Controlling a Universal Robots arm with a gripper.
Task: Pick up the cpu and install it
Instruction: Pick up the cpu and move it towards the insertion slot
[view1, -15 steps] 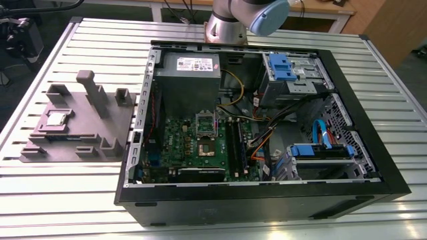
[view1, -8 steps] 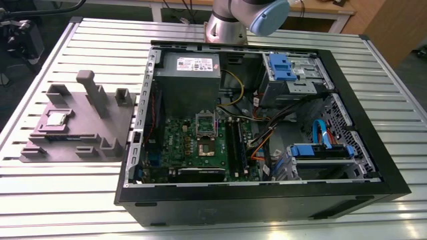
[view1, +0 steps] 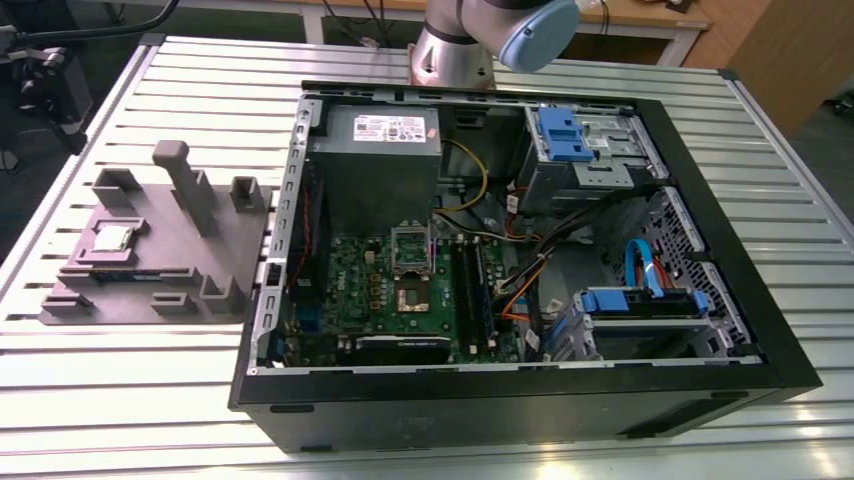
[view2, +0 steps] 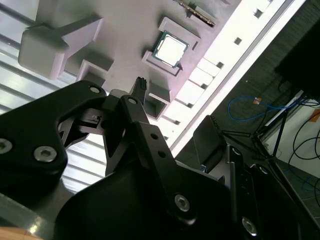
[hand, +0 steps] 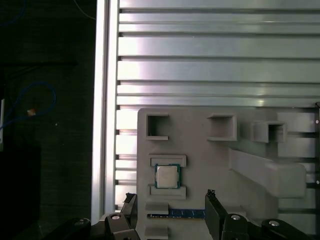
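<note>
Jaws part open, hanging over the grey parts holder (hand: 200, 150), and they grip nothing. In the first wrist view the two black fingertips (hand: 212, 205) sit either side of a line that runs straight to the cpu (hand: 167, 176), which lies just beyond them, untouched. That cpu rests flat, silver top up, in a square pocket of the holder, framed by two low ribs. Right beside it, on the jaws' side, a memory stick (hand: 175, 214) lies on edge in its slot, a thin blue-green strip. The second wrist view has the same chip (view2: 170, 48) in its pocket, well clear of the black finger linkage.

Out to the exterior view: the cpu (view1: 111, 238) is a small pale square on the holder (view1: 174, 250), which sits on the slatted aluminium surface (view1: 134, 400) at the exterior view's left of the open computer case (view1: 747, 300). Holder and case are close together. Inside the case, the green motherboard (view1: 360, 270) lies flat with its processor socket (view1: 410, 272) near the middle, and the grey power supply (view1: 380, 150) sits on the far side of it. Blue drive brackets (view1: 567, 130) show toward the exterior view's right. The arm's base (view1: 461, 45) stands at the far edge, behind the case.
</note>
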